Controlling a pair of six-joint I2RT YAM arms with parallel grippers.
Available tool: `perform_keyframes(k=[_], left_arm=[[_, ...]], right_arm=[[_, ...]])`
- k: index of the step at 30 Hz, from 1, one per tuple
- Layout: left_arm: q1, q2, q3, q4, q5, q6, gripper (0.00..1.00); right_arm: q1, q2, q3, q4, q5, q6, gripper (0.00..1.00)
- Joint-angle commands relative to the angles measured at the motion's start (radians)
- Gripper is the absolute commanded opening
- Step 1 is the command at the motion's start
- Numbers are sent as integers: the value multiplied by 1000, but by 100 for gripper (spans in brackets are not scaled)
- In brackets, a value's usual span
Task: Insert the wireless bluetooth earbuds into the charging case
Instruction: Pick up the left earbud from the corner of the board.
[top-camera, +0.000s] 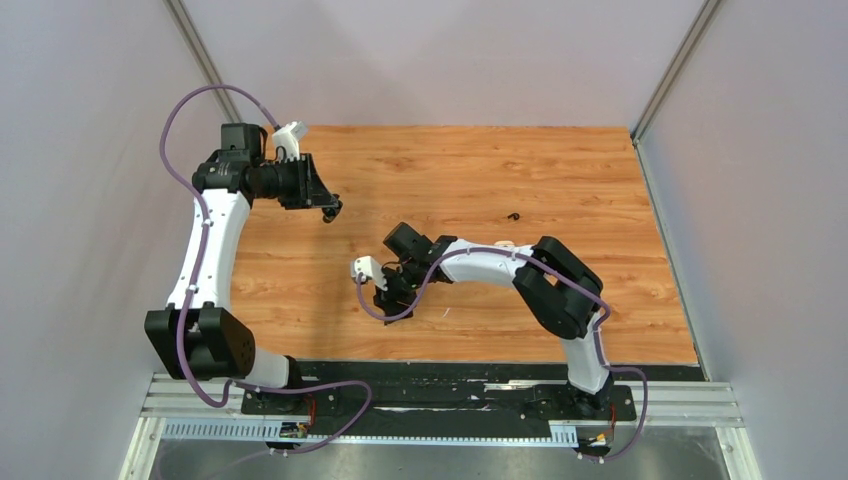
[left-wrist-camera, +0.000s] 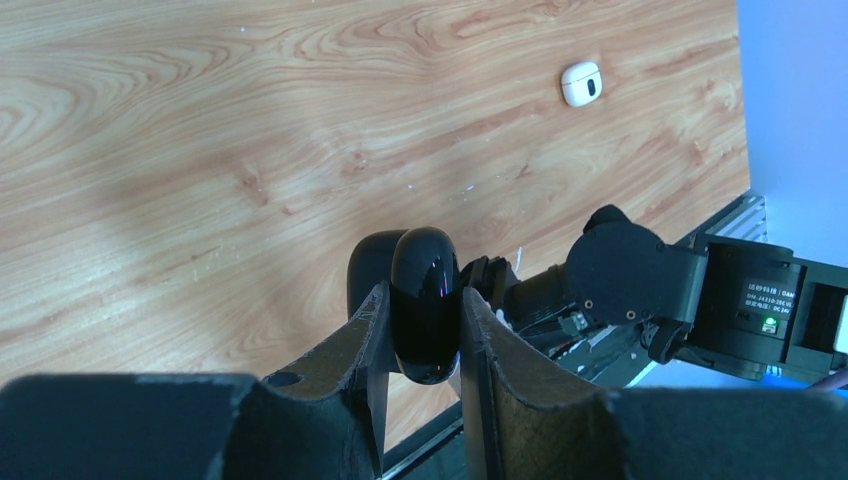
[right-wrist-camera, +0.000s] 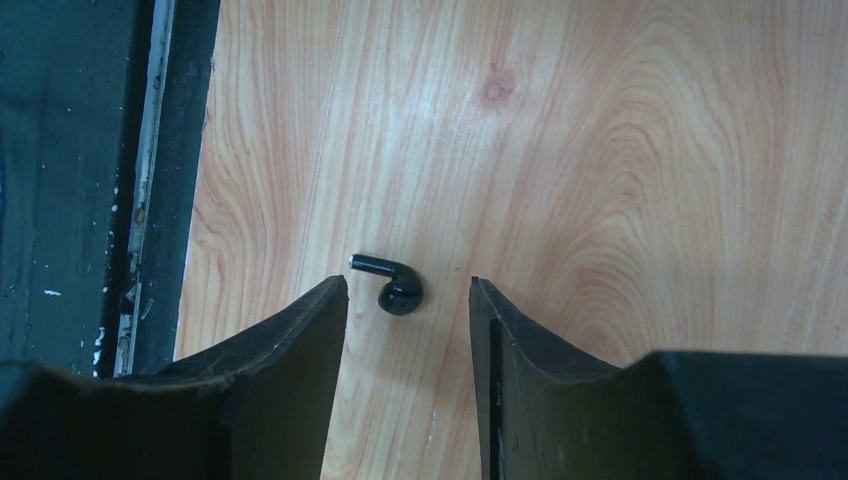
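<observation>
The black earbud (right-wrist-camera: 398, 292) lies on the surface (right-wrist-camera: 600, 150) right between the tips of the open right claw (right-wrist-camera: 407, 286), its stem crosswise to the gap. That makes it the right arm's pick. The left claw (left-wrist-camera: 424, 298), raised, clenches the black charging case (left-wrist-camera: 425, 265).
</observation>
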Motion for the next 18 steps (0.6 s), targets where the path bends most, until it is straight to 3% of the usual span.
perform_keyframes(k=[1,18], left_arm=[[11,-45,-8,23,27,2,0],[18,-66,-33,37,39,-10,0]], right_arm=[[24,13,-6,54,22,3,46],[37,-4,-41,47,102,-58,35]])
